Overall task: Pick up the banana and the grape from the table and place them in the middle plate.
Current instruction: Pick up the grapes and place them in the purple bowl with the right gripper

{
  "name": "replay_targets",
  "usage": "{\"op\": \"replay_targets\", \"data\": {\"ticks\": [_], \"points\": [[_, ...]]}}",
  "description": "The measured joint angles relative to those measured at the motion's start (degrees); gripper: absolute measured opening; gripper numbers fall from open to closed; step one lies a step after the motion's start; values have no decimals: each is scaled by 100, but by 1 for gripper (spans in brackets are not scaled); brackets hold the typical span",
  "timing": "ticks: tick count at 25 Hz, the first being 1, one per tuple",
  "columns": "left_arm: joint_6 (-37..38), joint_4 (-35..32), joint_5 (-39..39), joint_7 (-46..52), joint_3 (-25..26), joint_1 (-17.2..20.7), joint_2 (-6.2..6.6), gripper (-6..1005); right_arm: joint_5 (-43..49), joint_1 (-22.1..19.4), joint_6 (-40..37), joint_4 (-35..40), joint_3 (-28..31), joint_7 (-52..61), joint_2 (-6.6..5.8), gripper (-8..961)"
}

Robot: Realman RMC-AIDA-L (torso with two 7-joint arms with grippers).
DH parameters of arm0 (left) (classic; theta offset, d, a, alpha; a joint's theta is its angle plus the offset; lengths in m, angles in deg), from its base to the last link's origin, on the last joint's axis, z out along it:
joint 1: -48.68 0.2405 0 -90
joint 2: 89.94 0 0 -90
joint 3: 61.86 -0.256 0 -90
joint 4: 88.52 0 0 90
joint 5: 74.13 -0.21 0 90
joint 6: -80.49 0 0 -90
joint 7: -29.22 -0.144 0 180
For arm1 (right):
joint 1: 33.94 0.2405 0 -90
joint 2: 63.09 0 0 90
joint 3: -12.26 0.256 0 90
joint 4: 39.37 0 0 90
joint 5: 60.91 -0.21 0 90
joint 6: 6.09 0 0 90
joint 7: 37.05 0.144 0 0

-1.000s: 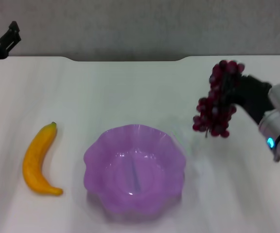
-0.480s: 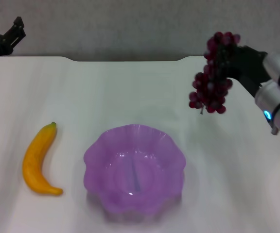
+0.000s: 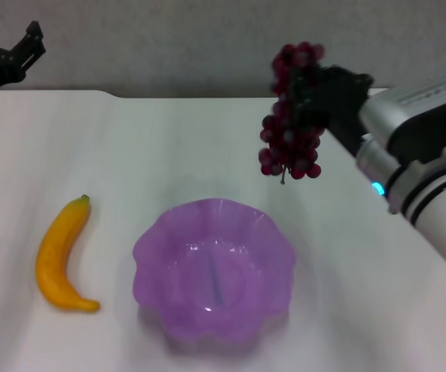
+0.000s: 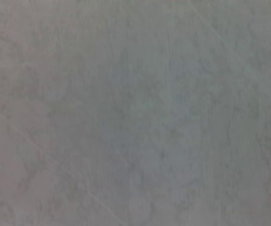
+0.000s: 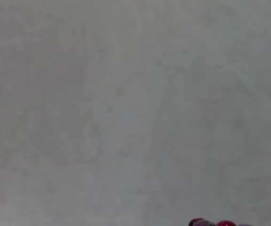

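From my head cam I see the right gripper (image 3: pixel 310 87) up in the air, pinching the grape (image 3: pixel 291 116) near the top of the bunch; the rest of the bunch hangs down loose under it, not touching the table (image 3: pixel 169 147). The grape is off the table, behind the middle plate (image 3: pixel 214 267) and a bit to the right of it, not over the plate yet; its low end sits above the plate's far rim in the pic, w/ a strip of white table between them.

The plate is purple w/ a wavy rim and sits near the front middle of the table; nothing is in it.

The banana (image 3: pixel 60 256) lies flat on the table, left of the plate, close but not touching; its green tip points to the far side and its fat end curls toward the plate.

The left gripper (image 3: pixel 10 58) is way off at the far left corner, past the table edge, well apart from the banana; its fingers look spread w/ nothing between them.

My left wrist cam shows only a plain grey wall; my right wrist cam shows the same wall, plus a few red grapes (image 5: pixel 215 222) at one edge.
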Motion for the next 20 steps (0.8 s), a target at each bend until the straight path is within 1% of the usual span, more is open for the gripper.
{"op": "replay_targets", "data": {"ticks": [10, 13, 20], "points": [[0, 0, 8, 0, -28, -27, 3, 873, 9, 522, 39, -153, -986, -9, -18, 219], [0, -1, 12, 0, -25, -27, 3, 873, 10, 550, 54, -164, -1113, -9, -21, 218], [0, -1, 10, 0, -6, -7, 11, 873, 23, 435, 61, 35, -1419, -29, -37, 214]]}}
